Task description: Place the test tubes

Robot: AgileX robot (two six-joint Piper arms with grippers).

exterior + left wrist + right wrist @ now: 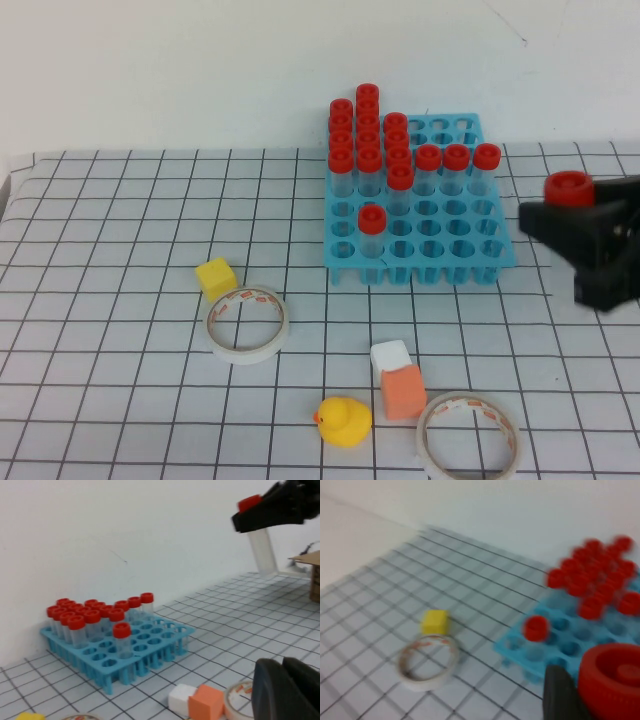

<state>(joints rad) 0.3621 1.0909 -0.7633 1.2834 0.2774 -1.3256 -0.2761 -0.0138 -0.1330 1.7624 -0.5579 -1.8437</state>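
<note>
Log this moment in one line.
right gripper: shut on test tube, raised right of rack | left gripper: shut, parked outside high view

— Where does the blue plastic test-tube rack point(450, 270) stand?

— At the back of the white gridded table point(120, 250), right of centre. A cluster of red-capped clear tubes point(368, 140) fills its rear left wells, and a lone red-capped tube point(372, 228) stands toward the front left.

— And nearer?

— A small yellow cube point(216, 276) sits just behind a white tape roll point(248, 323), left of the rack. Nearer still, a white cube point(390, 355) sits against the back of an orange block point(404, 391), with a yellow rubber duck point(344, 421) to the block's left and a second tape roll point(468, 434) to its right.

— The grippers?

— The right gripper point(556, 215) hangs right of the rack with an upright red-capped test tube point(568, 188) between its jaws. The left gripper point(281, 666) is low, on the near side of the blocks.
</note>
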